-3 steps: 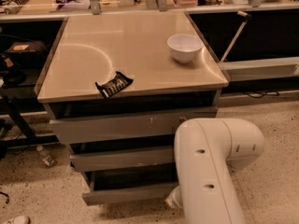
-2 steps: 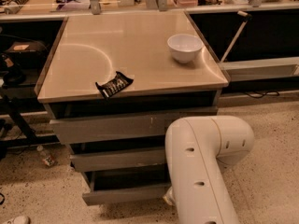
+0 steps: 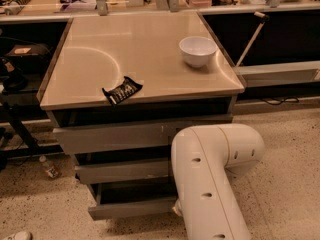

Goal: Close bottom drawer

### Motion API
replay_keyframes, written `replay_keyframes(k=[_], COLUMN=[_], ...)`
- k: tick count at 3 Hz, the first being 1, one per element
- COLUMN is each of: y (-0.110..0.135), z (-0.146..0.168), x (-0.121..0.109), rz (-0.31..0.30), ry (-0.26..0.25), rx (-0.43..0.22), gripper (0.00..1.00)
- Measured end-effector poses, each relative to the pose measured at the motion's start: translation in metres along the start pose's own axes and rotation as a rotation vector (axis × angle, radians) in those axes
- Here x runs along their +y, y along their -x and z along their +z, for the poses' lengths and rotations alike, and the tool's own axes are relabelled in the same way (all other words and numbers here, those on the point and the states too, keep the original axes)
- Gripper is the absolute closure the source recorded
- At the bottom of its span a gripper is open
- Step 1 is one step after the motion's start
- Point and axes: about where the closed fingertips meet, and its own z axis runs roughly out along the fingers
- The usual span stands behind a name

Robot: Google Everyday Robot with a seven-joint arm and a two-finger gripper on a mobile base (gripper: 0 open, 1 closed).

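The bottom drawer (image 3: 131, 209) is the lowest and narrowest grey front of the cabinet. It stands pulled out, with a dark gap above its front panel. My white arm (image 3: 210, 179) reaches down in front of the cabinet's right side. My gripper (image 3: 176, 208) is almost wholly hidden behind the arm; only a small pale part shows at the right end of the bottom drawer's front. The mid-width drawer front (image 3: 122, 170) and the widest drawer front (image 3: 115, 136) above it also stand out from the cabinet.
On the beige cabinet top (image 3: 100, 59) sit a white bowl (image 3: 198, 50) and a black snack packet (image 3: 121, 91). A small bottle (image 3: 49, 167) lies on the speckled floor at the left. Dark shelving stands on both sides, with a slanted white rod (image 3: 248, 37) at the right.
My arm has shifted a little to the left, closer across the cabinet's drawer fronts. The bottom drawer's front looks to be in the same place.
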Motion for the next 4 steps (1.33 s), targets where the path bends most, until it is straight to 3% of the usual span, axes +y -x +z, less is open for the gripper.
replay_keyframes(k=[1,4], y=[0.0002,0.0002], z=[0.0001,0.0001], x=[-0.0001,0.0], rz=[0.0,0.0], ry=[0.0,0.0], rx=[0.0,0.0], gripper=[0.81,0.12])
